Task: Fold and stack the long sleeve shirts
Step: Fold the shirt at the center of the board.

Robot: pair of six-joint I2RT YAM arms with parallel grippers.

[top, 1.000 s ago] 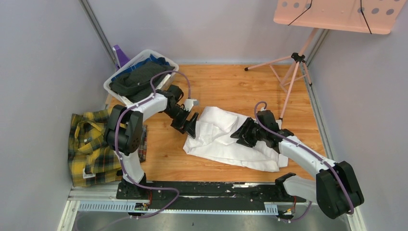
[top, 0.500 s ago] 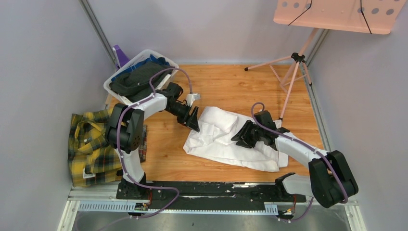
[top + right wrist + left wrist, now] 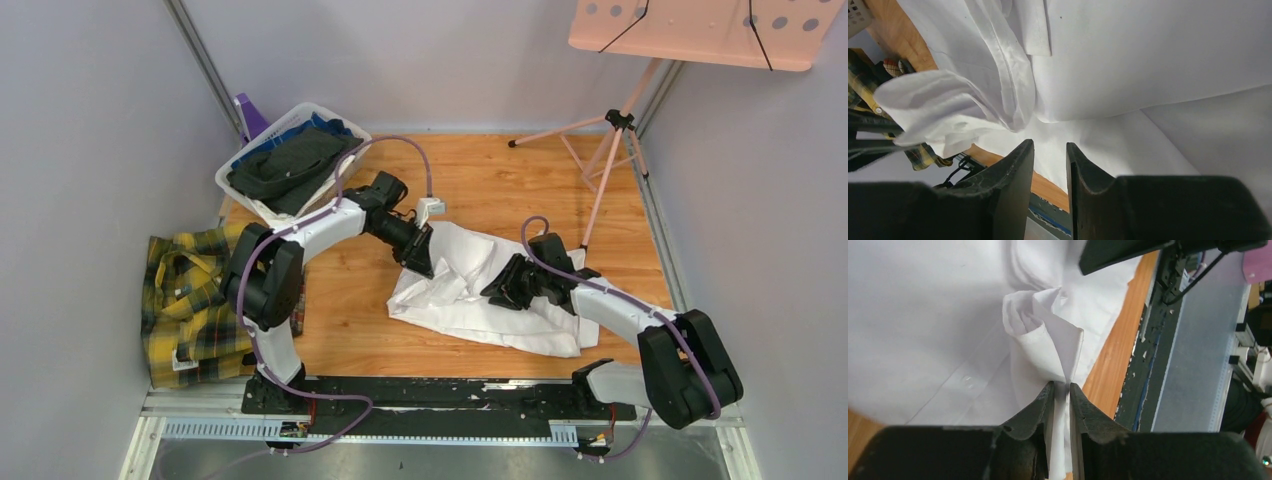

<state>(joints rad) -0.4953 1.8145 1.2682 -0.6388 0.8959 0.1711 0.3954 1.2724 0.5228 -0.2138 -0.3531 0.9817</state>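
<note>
Leave the yellow-and-dark-green plaid flannel shirt (image 3: pixel 190 300) bunched at the far left edge of the orange wooden tabletop (image 3: pixel 500 170); treat as a later item. Work first on the large white collared long-sleeve shirt (image 3: pixel 470 310), lying crumpled at mid-table between the two arms. At the far left part of that shirt, verify the left gripper (image 3: pixel 1062 390): pressed together on a raised fold of white cloth, pinching it. Check for one clean edge in the pinch before lifting; judging by the twisted peak just above the fingertips, expect some risk of dragging extra layers along. Lift only enough to clear the cloth beneath, then carry the fold rightward across the body on a level path. At the shirt's middle, inspect the right gripper (image 3: pixel 1049 150): nearly closed, with a narrow slot left; cannot tell of any cloth caught in that slot. Secure a grip there, or press down as an anchor, before moving the left side. Match the pace of both arms to avoid skewing the fold. Release only with the fold flat and edges aligned.
</note>
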